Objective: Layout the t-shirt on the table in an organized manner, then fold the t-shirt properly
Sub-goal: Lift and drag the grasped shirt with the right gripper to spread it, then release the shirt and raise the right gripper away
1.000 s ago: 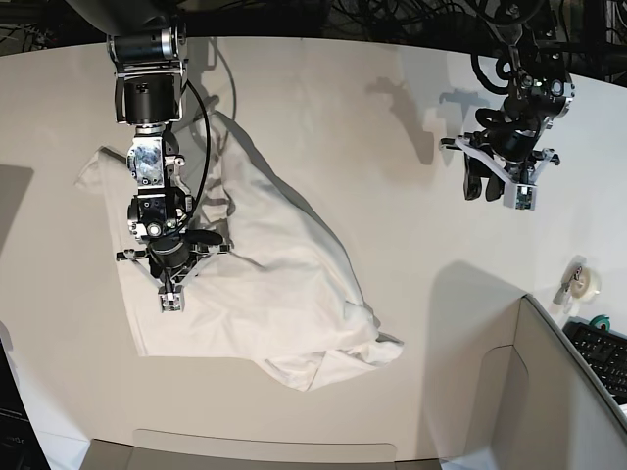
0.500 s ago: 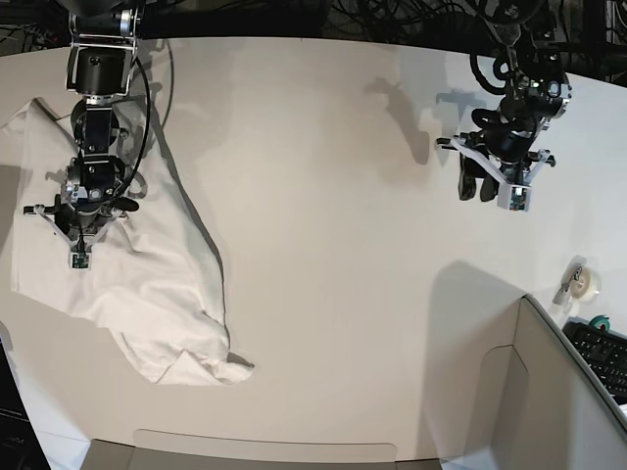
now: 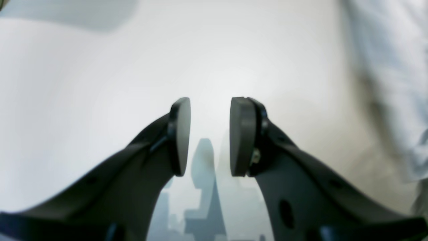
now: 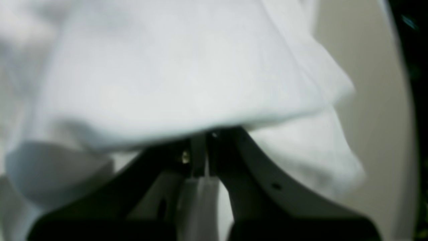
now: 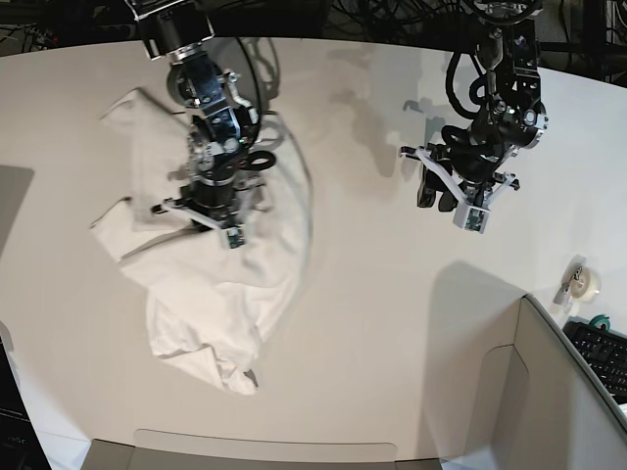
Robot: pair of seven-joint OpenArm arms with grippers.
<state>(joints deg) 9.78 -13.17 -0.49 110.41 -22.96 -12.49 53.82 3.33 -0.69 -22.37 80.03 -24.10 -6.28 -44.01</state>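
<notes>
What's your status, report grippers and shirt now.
Right gripper shut on the t-shirt, cloth bunched and draped. Left gripper open, empty, above bare table. Nothing in the way.

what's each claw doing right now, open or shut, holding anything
Left claw: open, nothing between its pads, bare table below.
Right claw: shut on the t-shirt, a fold of white cloth pinched in it.

No text, label, brand, number or sign can be read anywhere; the t-shirt [image 5: 211,284] shows only plain white cloth around the pinching fingers.
</notes>
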